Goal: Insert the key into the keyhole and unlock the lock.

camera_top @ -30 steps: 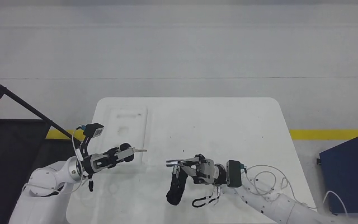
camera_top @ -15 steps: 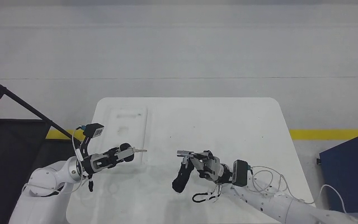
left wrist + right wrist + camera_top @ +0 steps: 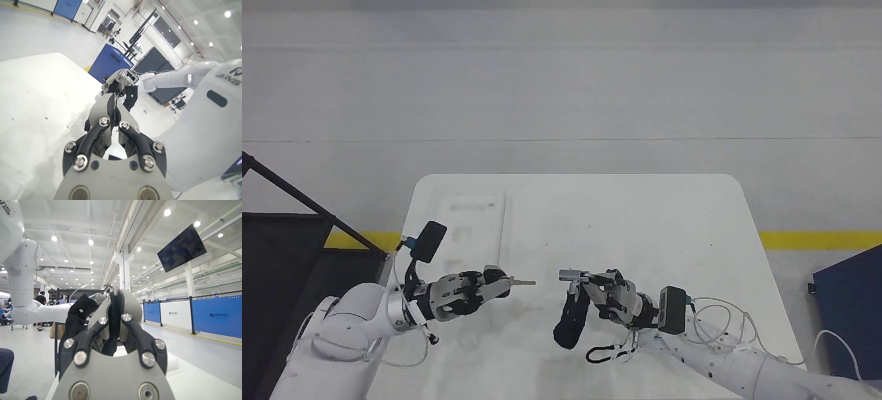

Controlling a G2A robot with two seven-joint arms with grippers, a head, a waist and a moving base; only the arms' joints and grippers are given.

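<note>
Above the white counter (image 3: 642, 220) the two arms faced each other over its near half, both raised off the surface. The right pincer (image 3: 592, 288) was clamped on the lock (image 3: 570, 274), and a black fabric strap (image 3: 565, 325) hung from the lock toward the counter. The left pincer (image 3: 502, 282) was closed on the key (image 3: 522, 283). The key's blade stuck out past the fingertips, its long axis running across the counter toward the lock.

A short gap separated key tip and lock, so nothing was inserted yet. In the left wrist view the keyhole (image 3: 119, 77) faced back at the key (image 3: 114, 105) and lay just beyond the blade's tip, a little off the line of the blade. The insertion probably depended on aligning the blade with that round face before pushing straight along the key's axis. The left arm carried the key and looked like the one to close the gap.
</note>
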